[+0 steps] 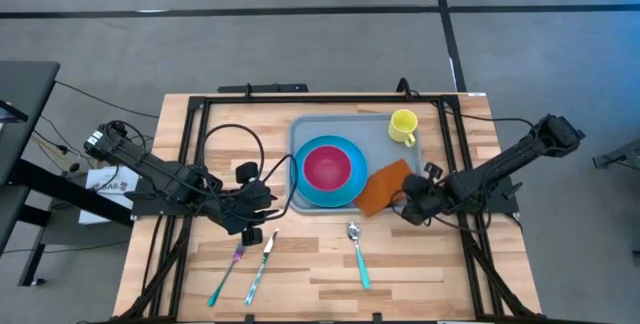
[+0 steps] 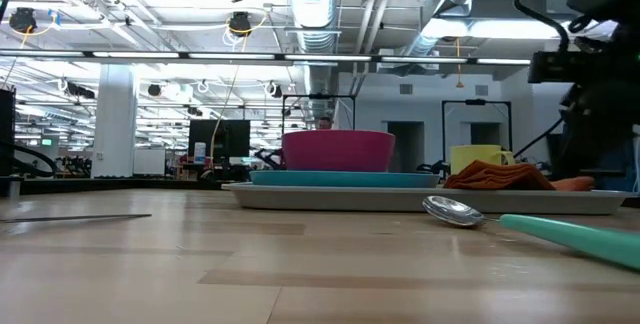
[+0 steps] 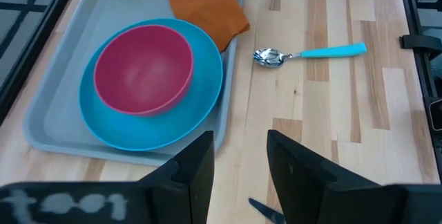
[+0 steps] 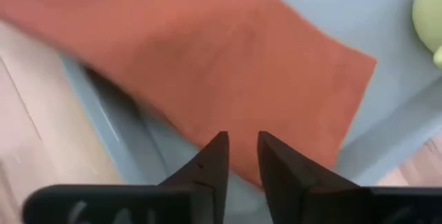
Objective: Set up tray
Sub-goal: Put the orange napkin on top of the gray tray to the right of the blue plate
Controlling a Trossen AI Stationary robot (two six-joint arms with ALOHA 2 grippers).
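The pale grey-blue tray [image 1: 345, 129] lies at the table's far middle. It carries a bright blue plate [image 1: 345, 196] with a pink bowl [image 1: 327, 165] on it, and a yellow mug [image 1: 403, 126]. An orange-brown napkin [image 1: 384, 186] lies partly in the tray, draped over its near rim. My right gripper [image 4: 240, 151] hovers low at the napkin's edge [image 4: 304, 158], with a narrow gap between its fingers. My left gripper [image 3: 239, 156] is open over bare wood just left of the tray's near corner [image 3: 219, 141]. It stands above the knife [image 1: 258, 264]. My right gripper comes slanting down from the table's right side at the napkin's right edge [image 4: 207, 124], where the cloth lies inside the tray. I cannot tell whether its fingertips touch the cloth.
A teal-handled spoon [image 1: 357, 252] lies on the wood near the tray's near edge. A fork [image 1: 228, 270] and the knife lie side by side at the near left. Black cables [image 1: 230, 139] loop over the table's left part. Bare wood shows along the near edge.
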